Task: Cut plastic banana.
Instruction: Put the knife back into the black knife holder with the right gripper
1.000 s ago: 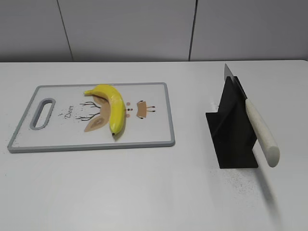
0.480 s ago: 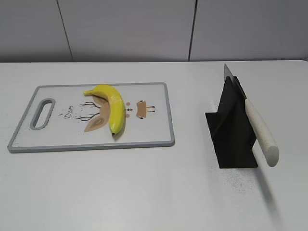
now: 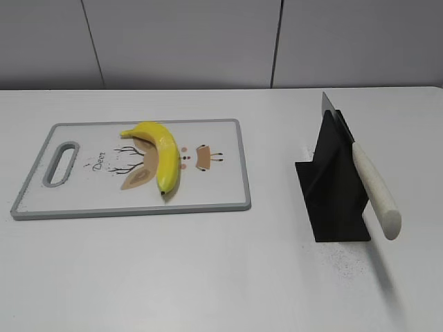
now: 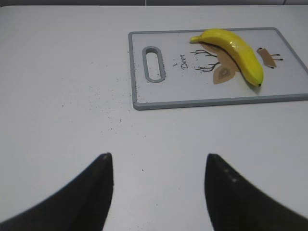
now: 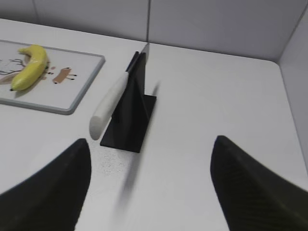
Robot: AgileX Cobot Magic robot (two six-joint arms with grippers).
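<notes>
A yellow plastic banana (image 3: pixel 160 152) lies whole on a white cutting board (image 3: pixel 214 190) with a grey rim, left of centre. It also shows in the left wrist view (image 4: pixel 238 54) and the right wrist view (image 5: pixel 30 66). A knife with a white handle (image 3: pixel 374 188) rests slanted in a black stand (image 3: pixel 333 187) on the right; it also shows in the right wrist view (image 5: pixel 109 105). My left gripper (image 4: pixel 158 166) is open and empty over bare table, well short of the board. My right gripper (image 5: pixel 150 154) is open and empty, on the near side of the stand. Neither gripper shows in the exterior view.
The board (image 4: pixel 211 98) has a slot handle (image 4: pixel 153 63) at its left end and a deer drawing under the banana. Dark specks dot the white table near the stand (image 5: pixel 129 115) and left of the board. A grey wall stands behind the table.
</notes>
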